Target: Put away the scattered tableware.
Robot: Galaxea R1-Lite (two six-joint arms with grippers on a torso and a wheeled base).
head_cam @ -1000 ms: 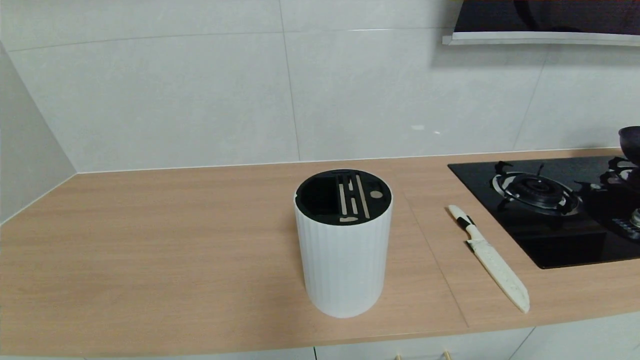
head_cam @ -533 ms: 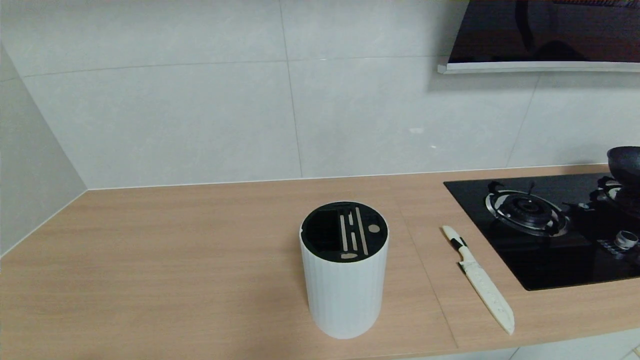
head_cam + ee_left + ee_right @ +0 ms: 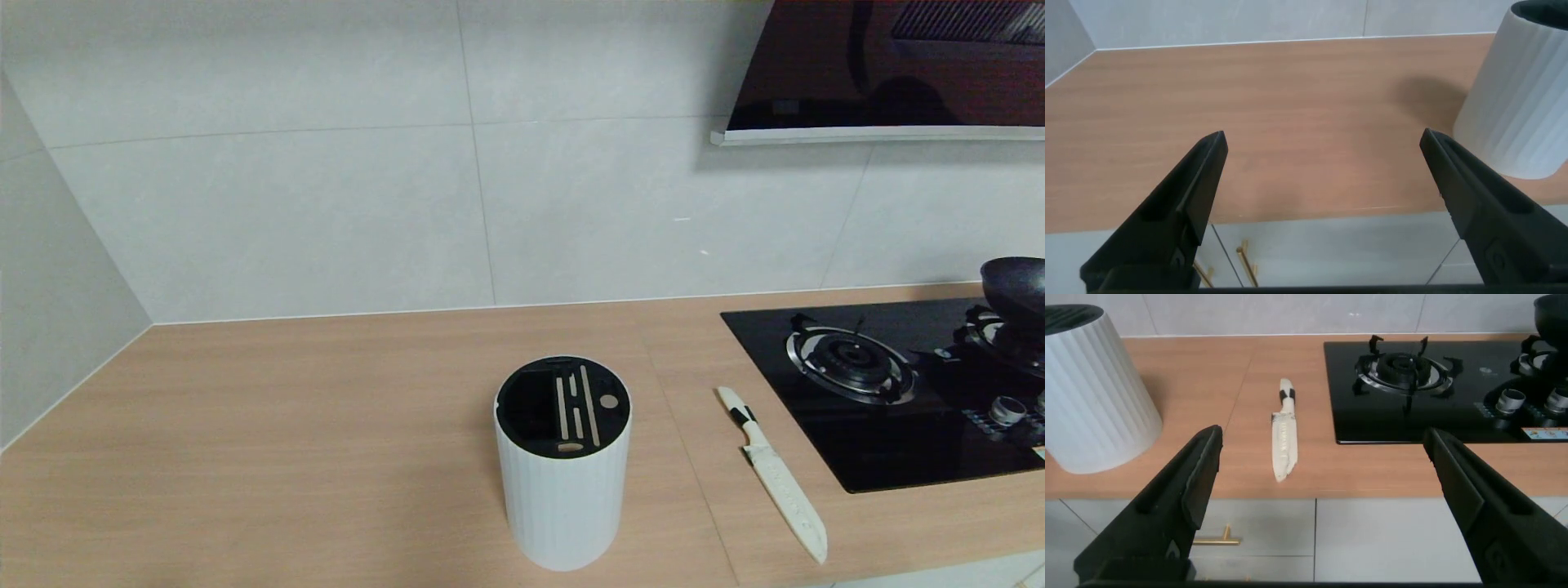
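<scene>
Cream speckled plastic-looking knife (image 3: pixel 774 482) flat on wooden counter (image 3: pixel 286 425): likely light, stiff, slippery. Grip at handle (image 3: pixel 733 406). Left gripper (image 3: pixel 1321 143), right gripper (image 3: pixel 1323 437): fingers wide apart, empty.

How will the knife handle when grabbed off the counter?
Likely stiff: the knife lies straight and flat on the counter. Lying flat, it probably offers little edge to pinch and may slide on the smooth wood. Held by its short handle, it may tip blade-down.
</scene>
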